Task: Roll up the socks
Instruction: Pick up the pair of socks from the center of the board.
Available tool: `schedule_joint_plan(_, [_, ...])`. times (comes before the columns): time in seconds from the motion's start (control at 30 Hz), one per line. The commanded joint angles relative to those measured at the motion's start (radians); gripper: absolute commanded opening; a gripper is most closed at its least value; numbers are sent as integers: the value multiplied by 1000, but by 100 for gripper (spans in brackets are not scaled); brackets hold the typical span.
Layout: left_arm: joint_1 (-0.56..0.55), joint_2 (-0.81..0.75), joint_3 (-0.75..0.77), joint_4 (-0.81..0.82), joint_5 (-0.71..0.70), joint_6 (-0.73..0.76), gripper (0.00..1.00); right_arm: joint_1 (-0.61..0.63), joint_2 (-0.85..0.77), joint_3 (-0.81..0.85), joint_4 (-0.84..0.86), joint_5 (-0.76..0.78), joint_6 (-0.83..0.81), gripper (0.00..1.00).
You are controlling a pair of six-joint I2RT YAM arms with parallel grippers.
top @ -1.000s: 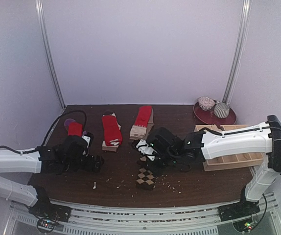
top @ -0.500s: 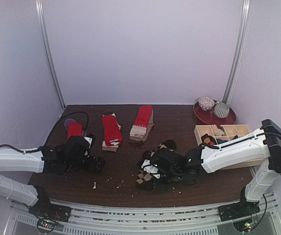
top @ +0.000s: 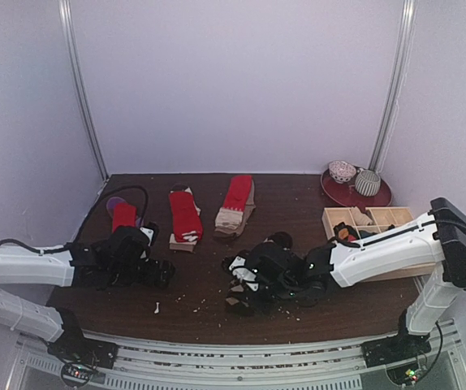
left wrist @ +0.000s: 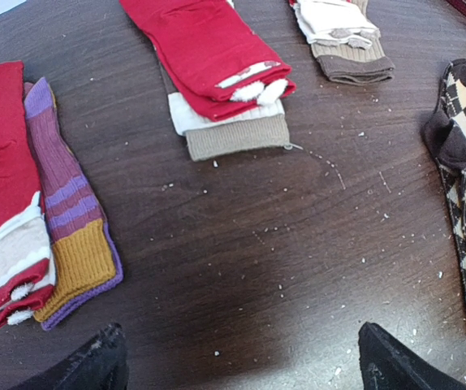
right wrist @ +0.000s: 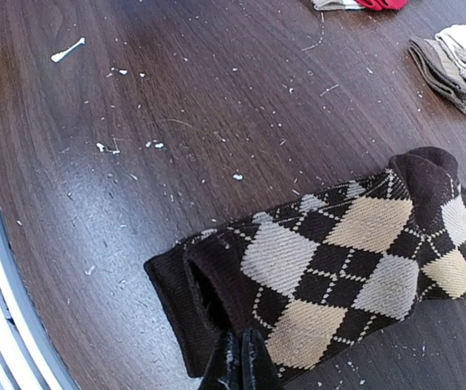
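Jaws of the right gripper (right wrist: 237, 366) press together on the dark cuff of the brown-and-beige argyle fabric sock (right wrist: 338, 252), which lies flat on the dark wooden table (right wrist: 95, 81) near its front edge. The left gripper (left wrist: 241, 361) stands wide and empty over bare wood, near the red and purple ribbed socks (left wrist: 30, 187) and the red pair with tan cuffs (left wrist: 217, 73).

The right gripper (top: 241, 286) stoops over an argyle sock (top: 235, 301) near the table's (top: 298, 195) front edge. Red socks (top: 185, 215) line the back left, and a wooden grid tray (top: 377, 213) sits at the right edge.
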Motion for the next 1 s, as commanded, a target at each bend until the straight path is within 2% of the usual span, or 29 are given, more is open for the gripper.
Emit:
schedule_joint_plan(0.0, [4, -7, 6, 46, 14, -2, 98, 12, 44, 11, 21, 8, 19, 0])
schedule_joint_plan(0.17, [4, -4, 4, 46, 13, -1, 98, 16, 78, -20, 65, -16, 33, 4])
schedule_joint_plan(0.3, [4, 2, 7, 53, 12, 6, 98, 16, 50, -18, 54, 8, 31, 21])
schedule_joint_plan(0.47, [4, -12, 0, 92, 16, 55, 98, 17, -81, -10, 18, 13, 2, 42])
schedule_joint_plan(0.63, [4, -48, -31, 184, 49, 142, 99, 17, -175, -61, -14, -41, -67, 53])
schedule_joint_plan(0.67, [4, -59, -45, 220, 71, 172, 99, 15, -191, -91, -3, -76, -106, 55])
schedule_joint_plan(0.7, [4, -73, -67, 261, 116, 198, 98, 15, -205, -125, 22, -96, -143, 62])
schedule_joint_plan(0.77, [3, -88, -102, 352, 194, 239, 98, 10, -229, -188, 99, -123, -189, 68])
schedule_joint_plan(0.97, [-24, -26, -112, 506, 276, 309, 98, -4, -255, -321, 314, -187, -315, 70])
